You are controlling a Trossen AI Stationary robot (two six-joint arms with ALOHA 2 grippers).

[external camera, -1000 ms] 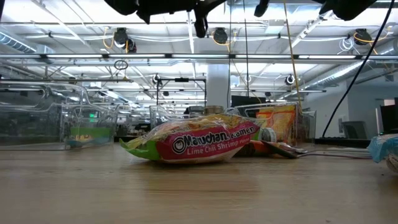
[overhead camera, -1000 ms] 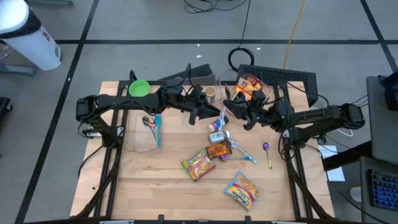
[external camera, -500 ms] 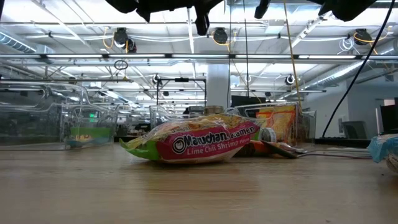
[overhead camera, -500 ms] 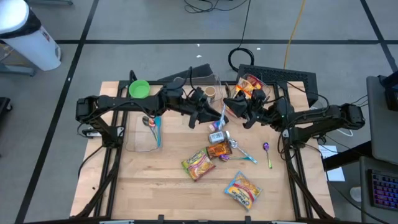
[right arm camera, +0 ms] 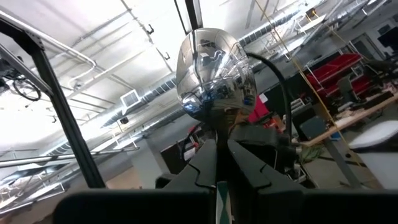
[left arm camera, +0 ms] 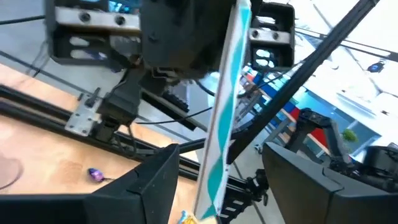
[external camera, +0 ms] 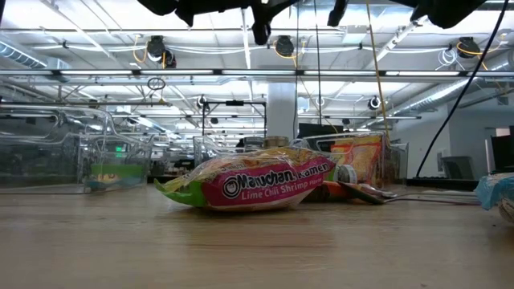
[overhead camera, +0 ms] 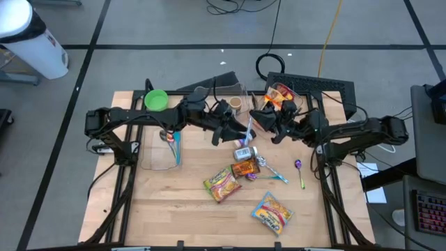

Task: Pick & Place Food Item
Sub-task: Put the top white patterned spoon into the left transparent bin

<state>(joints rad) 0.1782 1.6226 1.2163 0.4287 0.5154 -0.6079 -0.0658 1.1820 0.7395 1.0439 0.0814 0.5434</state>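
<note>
A spoon (overhead camera: pixel 249 130) with a shiny metal bowl (right arm camera: pixel 214 68) and a teal-and-white handle (left arm camera: pixel 224 112) hangs above the table's middle between my two grippers. My right gripper (overhead camera: pixel 265 125) comes in from the right and is shut on the spoon. My left gripper (left arm camera: pixel 222 152) comes in from the left and is open. Its fingers stand on either side of the handle without touching it. Below them on the table lie two ramen packets (overhead camera: pixel 223 183) (overhead camera: pixel 272 213), a can (overhead camera: pixel 245 168) and a small packet (overhead camera: pixel 242 153). My right gripper pinches the spoon's neck (right arm camera: pixel 217 121), just under the bowl, between its two fingers (right arm camera: pixel 202 162). The fingers come from the table's right side and slant upward. The spoon is lifted clear of the table, with its bowl above the fingertips and its handle reaching down past them.
A clear tub (overhead camera: pixel 162 150) with utensils lies at the left, and a green bowl (overhead camera: pixel 155 99) sits at the far left. Another clear tub with snack bags (overhead camera: pixel 280 95) stands at the far right. A teal spoon (overhead camera: pixel 275 176) and a purple spoon with a green handle lie at the right.
My left gripper has opened and let go of the spoon's handle, and its fingers now stand apart from it. The spoon stays where it was in my right gripper.
</note>
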